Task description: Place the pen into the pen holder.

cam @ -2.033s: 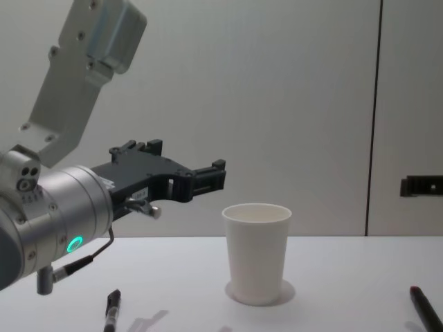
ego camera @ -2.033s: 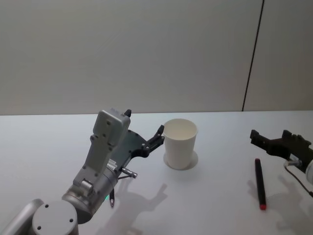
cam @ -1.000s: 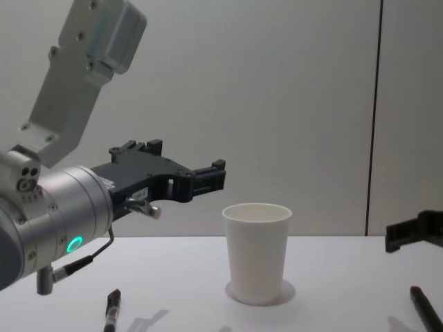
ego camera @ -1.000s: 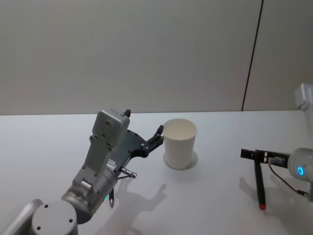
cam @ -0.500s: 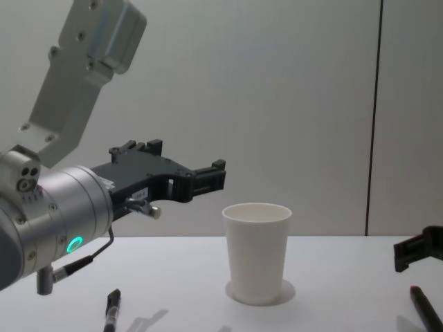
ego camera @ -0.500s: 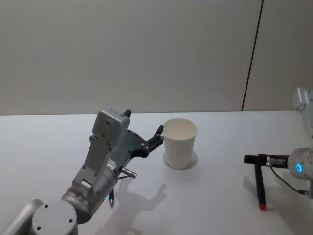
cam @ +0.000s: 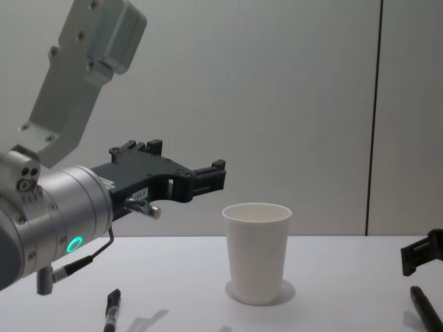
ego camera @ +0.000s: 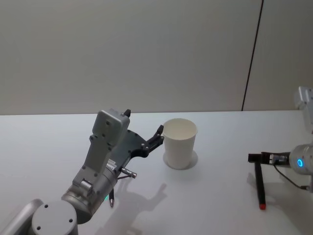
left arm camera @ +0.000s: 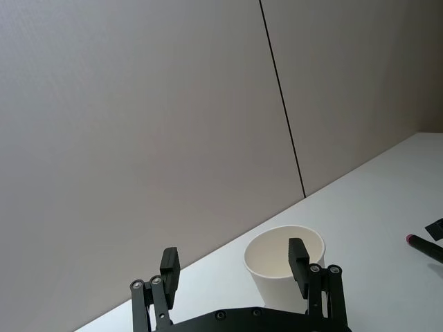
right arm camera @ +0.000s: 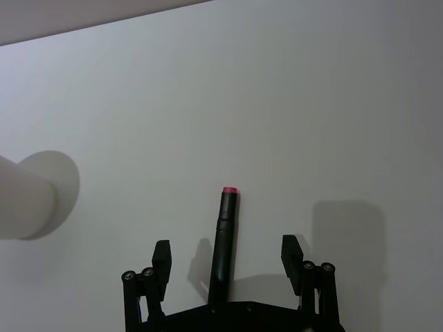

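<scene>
- Head view: the left gripper (ego camera: 144,121) hovers with its fingers spread, the white paper cup (ego camera: 180,144) just beside one fingertip. The right gripper (ego camera: 258,157) is low over one end of the black pen (ego camera: 260,186).
- Left wrist view: the cup stands just beyond the spread fingers.
- Right wrist view: the right gripper's fingers are spread, with the pen lying between them, red tip pointing away.
- Chest view: a second pen (cam: 112,308) lies below the left gripper.

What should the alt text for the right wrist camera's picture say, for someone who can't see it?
A dark pen with a pink-red end lies on a white table, between the open black fingers of the right gripper. Part of the white pen holder shows at the picture's edge.
</scene>
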`<control>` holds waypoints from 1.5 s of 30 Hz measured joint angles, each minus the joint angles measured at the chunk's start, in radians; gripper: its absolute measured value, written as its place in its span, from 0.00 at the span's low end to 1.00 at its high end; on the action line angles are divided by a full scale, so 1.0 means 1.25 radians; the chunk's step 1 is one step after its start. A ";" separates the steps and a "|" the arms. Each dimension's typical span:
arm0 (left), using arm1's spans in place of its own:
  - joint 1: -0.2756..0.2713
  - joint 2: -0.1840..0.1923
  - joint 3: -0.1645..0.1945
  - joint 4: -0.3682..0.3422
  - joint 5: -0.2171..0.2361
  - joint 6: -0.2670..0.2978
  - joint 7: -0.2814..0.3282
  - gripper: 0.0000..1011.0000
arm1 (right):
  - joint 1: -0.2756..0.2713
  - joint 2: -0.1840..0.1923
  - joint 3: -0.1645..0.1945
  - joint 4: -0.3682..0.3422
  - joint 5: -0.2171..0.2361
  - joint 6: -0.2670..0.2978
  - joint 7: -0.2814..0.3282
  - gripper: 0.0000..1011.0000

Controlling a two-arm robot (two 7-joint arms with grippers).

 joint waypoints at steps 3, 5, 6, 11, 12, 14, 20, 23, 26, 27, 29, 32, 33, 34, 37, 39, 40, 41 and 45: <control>0.000 0.000 0.000 0.000 0.000 0.000 0.000 0.99 | 0.010 -0.002 0.003 0.015 -0.003 0.000 0.003 0.99; 0.000 0.000 0.000 0.000 0.000 0.000 0.000 0.99 | 0.017 -0.004 0.005 0.026 -0.005 0.000 0.006 0.99; 0.000 0.000 0.000 0.000 0.000 0.000 0.000 0.99 | 0.019 -0.005 0.006 0.031 -0.006 0.000 0.007 0.99; 0.000 0.000 0.000 0.000 0.000 0.000 0.000 0.99 | 0.035 -0.010 0.008 0.057 -0.014 0.000 0.014 0.99; 0.000 0.000 0.000 0.000 0.000 0.000 0.000 0.99 | 0.037 -0.010 0.008 0.061 -0.016 0.000 0.015 0.99; 0.000 0.000 0.000 0.000 0.000 0.000 0.000 0.99 | 0.042 -0.012 0.008 0.069 -0.019 0.000 0.018 0.99; 0.000 0.000 0.000 0.000 0.000 0.000 0.000 0.99 | 0.060 -0.018 0.004 0.100 -0.037 0.005 0.034 0.99; 0.000 0.000 0.000 0.000 0.000 0.000 0.000 0.99 | 0.071 -0.022 0.000 0.116 -0.049 0.011 0.046 0.99; 0.000 0.000 0.000 0.000 0.000 0.000 0.000 0.99 | 0.081 -0.025 -0.005 0.133 -0.063 0.017 0.057 0.99; 0.000 0.000 0.000 0.000 0.000 0.000 0.000 0.99 | 0.086 -0.027 -0.008 0.141 -0.070 0.020 0.062 0.99; 0.000 0.000 0.000 0.000 0.000 0.000 0.000 0.99 | 0.091 -0.028 -0.010 0.148 -0.077 0.022 0.068 0.99; 0.000 0.000 0.000 0.000 0.000 0.000 0.000 0.99 | 0.102 -0.031 -0.016 0.164 -0.094 0.029 0.081 0.99; 0.000 0.000 0.000 0.000 0.000 0.000 0.000 0.99 | 0.104 -0.032 -0.017 0.168 -0.096 0.029 0.082 0.99; 0.000 0.000 0.000 0.000 0.000 0.000 0.000 0.99 | 0.109 -0.033 -0.019 0.175 -0.105 0.032 0.089 0.99; 0.000 0.000 0.000 0.000 0.000 0.000 0.000 0.99 | 0.116 -0.035 -0.023 0.187 -0.116 0.034 0.097 0.99; 0.000 0.000 0.000 0.000 0.000 0.000 0.000 0.99 | 0.124 -0.037 -0.025 0.200 -0.130 0.035 0.108 0.99; 0.000 0.000 0.000 0.000 0.000 0.000 0.000 0.99 | 0.124 -0.037 -0.025 0.200 -0.130 0.035 0.108 0.99; 0.000 0.000 0.000 0.000 0.000 0.000 0.000 0.99 | 0.128 -0.037 -0.026 0.206 -0.137 0.035 0.113 0.99; 0.000 0.000 0.000 0.000 0.000 0.000 0.000 0.99 | 0.135 -0.038 -0.028 0.218 -0.153 0.034 0.127 0.99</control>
